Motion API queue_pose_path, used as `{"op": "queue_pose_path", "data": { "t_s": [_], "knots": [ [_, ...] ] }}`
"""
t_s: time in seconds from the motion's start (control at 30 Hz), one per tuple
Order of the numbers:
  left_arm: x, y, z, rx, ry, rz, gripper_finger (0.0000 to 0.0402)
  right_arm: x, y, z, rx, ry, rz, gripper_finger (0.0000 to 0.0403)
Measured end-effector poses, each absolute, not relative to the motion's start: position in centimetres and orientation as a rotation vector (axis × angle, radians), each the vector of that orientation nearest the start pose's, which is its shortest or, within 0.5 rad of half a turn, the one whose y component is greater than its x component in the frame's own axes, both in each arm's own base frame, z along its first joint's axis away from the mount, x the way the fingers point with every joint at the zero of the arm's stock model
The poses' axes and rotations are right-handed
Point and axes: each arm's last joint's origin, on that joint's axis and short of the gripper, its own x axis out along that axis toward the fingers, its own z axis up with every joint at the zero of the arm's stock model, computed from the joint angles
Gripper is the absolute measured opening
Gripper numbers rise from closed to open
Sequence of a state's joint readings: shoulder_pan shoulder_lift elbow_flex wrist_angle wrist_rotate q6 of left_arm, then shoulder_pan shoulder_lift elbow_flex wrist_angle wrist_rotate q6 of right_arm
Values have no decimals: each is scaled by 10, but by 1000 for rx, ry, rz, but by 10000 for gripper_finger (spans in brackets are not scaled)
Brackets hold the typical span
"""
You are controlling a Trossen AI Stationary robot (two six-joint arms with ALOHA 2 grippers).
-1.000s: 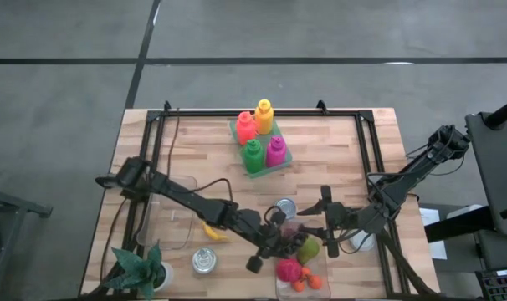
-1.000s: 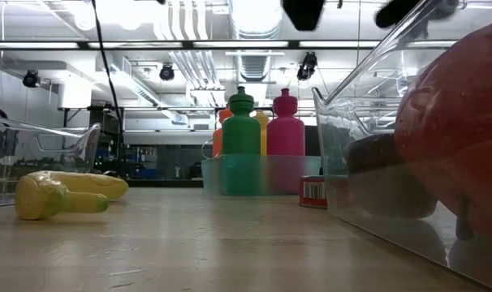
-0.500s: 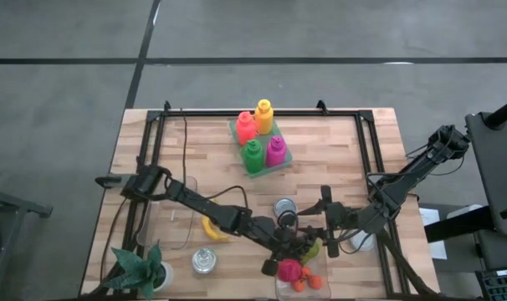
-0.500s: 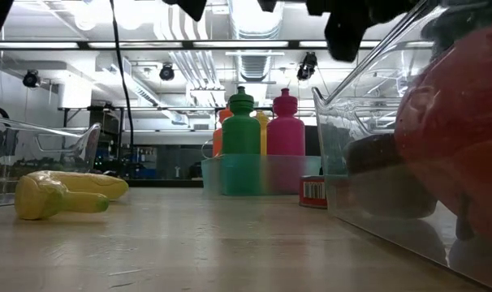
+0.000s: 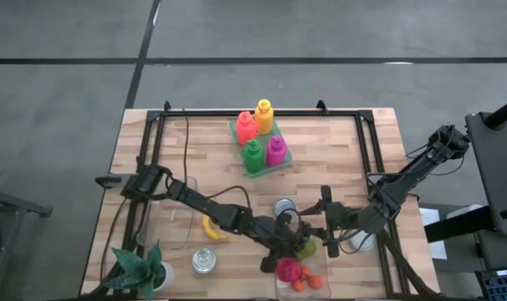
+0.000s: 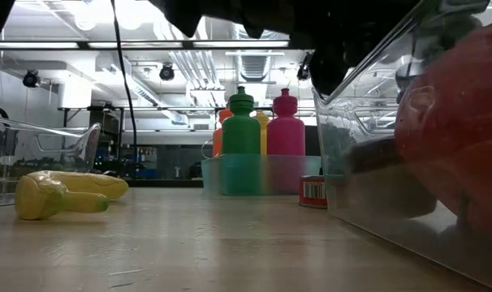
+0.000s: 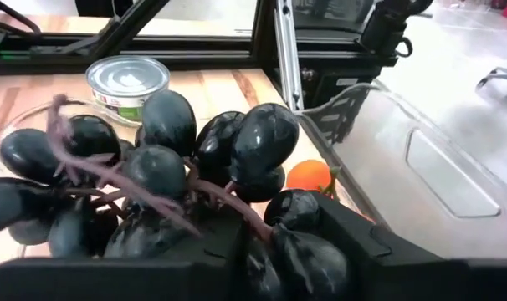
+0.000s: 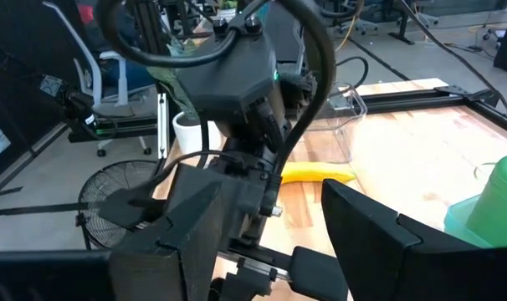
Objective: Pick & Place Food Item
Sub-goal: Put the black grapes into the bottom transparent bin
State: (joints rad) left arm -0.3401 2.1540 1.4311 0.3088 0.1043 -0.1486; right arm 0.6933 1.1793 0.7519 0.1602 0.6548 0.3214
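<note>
Dark purple-black grapes [image 7: 170, 167], yellow banana [image 6: 63, 193], green bottle [image 6: 241, 146], pink bottle [image 6: 286, 138].

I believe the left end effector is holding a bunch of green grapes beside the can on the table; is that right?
Not quite: the grapes are dark purple, nearly black, not green, as the left wrist view shows. The rest holds: the left end effector grips the bunch, and the can stands just beyond it on the table.

High view: you look straight down on the whole table [image 5: 337, 159].
Low view: you sit at tabletop level, facing the room.
Left wrist view: you hang close over the grapes [image 7: 153, 176].
Shared: banana [image 5: 210, 230] appears in high, low and right wrist views.
</note>
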Motion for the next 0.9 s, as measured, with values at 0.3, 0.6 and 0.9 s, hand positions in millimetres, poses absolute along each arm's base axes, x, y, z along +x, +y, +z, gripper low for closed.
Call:
{"op": "queue_pose_path", "data": {
  "t_s": [0.3,0.6,0.9],
  "knots": [
    [449,-162,169,-111,444,-429,252,207,149,277,153,212,4,199],
    [449,-162,177,-118,435,-443,344,207,149,277,153,212,4,199],
    [446,-161,178,-97,567,-457,357,207,149,277,154,212,4,199]
  ]
}}
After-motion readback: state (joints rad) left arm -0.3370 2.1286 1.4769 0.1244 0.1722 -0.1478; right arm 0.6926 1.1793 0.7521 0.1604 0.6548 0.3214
